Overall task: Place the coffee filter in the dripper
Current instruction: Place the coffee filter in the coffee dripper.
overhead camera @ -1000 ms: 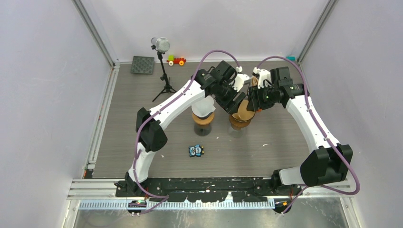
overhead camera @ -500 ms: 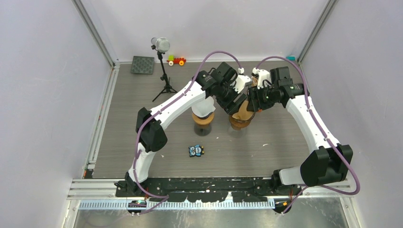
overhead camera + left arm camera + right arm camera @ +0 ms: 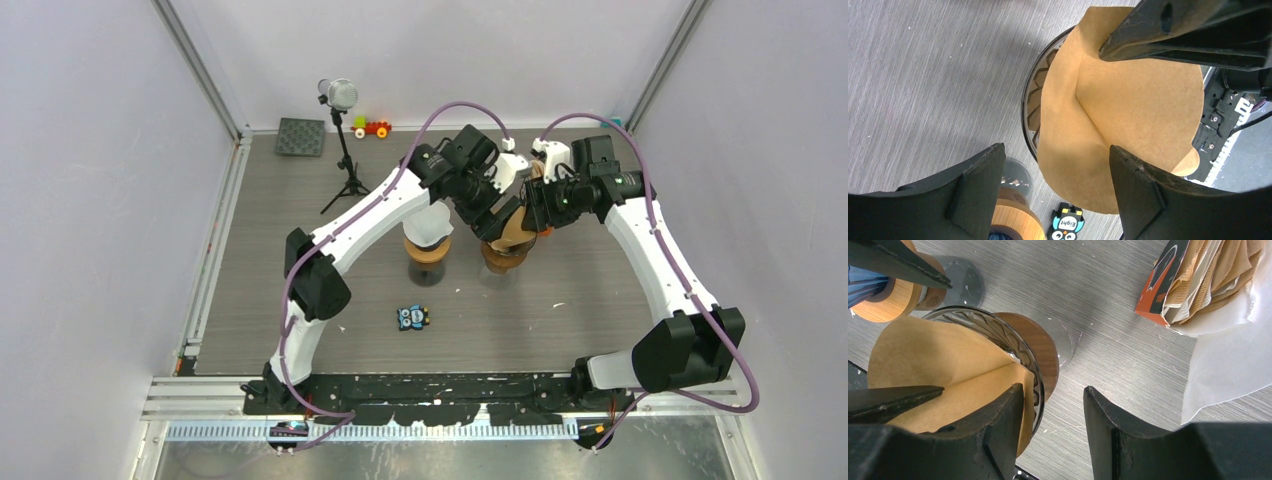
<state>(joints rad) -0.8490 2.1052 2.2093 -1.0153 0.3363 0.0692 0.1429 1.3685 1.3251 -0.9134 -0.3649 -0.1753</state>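
**Brown paper coffee filter** (image 3: 1128,110): a cone with one folded seam. It stands in the dripper but is not seated, and much of the paper rises past the rim on one side.

**Clear ribbed glass dripper with a dark wooden collar** (image 3: 998,332): upright on my grey wood-grain table (image 3: 600,290), mid-table, between my two wrists.

**My left gripper** (image 3: 1055,152): jaws spread wide and gripping nothing. The filter's lower part shows between my fingers. One finger is clear of the paper; whether the other touches it I cannot tell.

**My right gripper** (image 3: 1053,390): jaws apart and astride the dripper's rim. One finger is over the paper inside, the other outside the glass, and nothing is clamped.

**Second glass vessel with a pale bamboo collar** (image 3: 427,245): just beside the dripper.

**Orange-and-black carton of spare brown filters** (image 3: 1198,275): near the dripper, touching a white wrapper (image 3: 1228,355).

**Small black-and-blue owl figure** (image 3: 412,317): on the table, nearer my bases.
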